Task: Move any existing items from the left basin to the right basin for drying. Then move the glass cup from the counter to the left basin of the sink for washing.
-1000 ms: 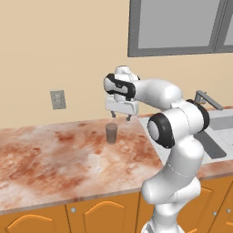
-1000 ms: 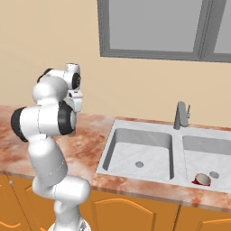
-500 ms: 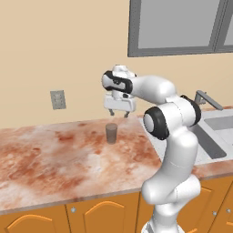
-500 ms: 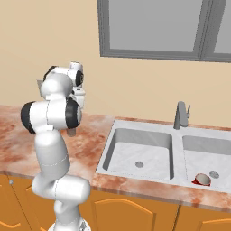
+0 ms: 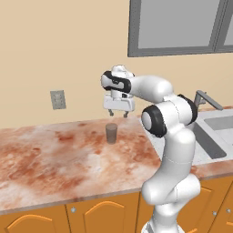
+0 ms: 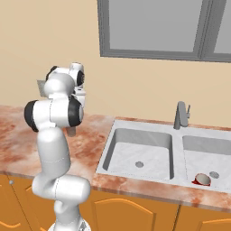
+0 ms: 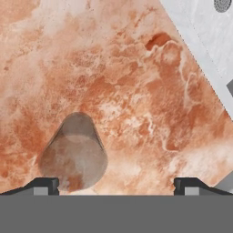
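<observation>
Counter [image 5: 54, 154] marbled red-brown, bearing glass cup [image 5: 111, 133]

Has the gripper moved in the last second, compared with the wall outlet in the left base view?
Yes. The gripper has shifted slightly left, toward the wall outlet, and a little higher. It now hangs open above the glass cup on the counter.
</observation>
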You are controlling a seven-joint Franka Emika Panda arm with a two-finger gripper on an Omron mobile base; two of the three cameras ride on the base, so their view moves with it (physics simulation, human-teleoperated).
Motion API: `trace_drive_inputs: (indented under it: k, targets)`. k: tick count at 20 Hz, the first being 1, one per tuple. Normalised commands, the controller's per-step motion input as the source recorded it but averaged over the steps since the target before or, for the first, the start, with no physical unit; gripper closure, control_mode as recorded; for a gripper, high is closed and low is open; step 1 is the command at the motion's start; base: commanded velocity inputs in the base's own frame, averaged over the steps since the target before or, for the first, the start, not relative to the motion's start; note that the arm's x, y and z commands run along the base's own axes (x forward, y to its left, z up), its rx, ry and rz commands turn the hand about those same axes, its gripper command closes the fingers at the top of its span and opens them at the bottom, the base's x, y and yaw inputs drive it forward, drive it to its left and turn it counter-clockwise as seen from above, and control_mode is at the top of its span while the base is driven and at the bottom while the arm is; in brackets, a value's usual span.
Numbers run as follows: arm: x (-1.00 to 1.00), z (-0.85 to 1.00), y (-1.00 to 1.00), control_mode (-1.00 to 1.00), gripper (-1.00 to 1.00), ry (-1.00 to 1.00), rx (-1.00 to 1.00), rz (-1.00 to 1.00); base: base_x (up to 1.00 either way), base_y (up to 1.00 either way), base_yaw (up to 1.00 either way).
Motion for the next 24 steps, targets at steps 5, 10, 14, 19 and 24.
trace_drive_inputs:
  k: [5, 10, 14, 19, 24]
  targets:
    - [0.00, 0.00, 0.00, -1.00, -1.00, 0.00, 0.00, 0.00, 0.00, 0.00, 0.00]
    - [0.00, 0.00, 0.00, -1.00, -1.00, 0.00, 0.00, 0.00, 0.00, 0.00, 0.00]
    - [0.00, 0.00, 0.00, -1.00, -1.00, 0.00, 0.00, 0.00, 0.00, 0.00, 0.00]
    - [0.00, 0.00, 0.00, -1.00, -1.00, 0.00, 0.00, 0.00, 0.00, 0.00, 0.00]
    - [0.00, -0.01, 0.00, -1.00, -1.00, 0.00, 0.00, 0.00, 0.00, 0.00, 0.00]
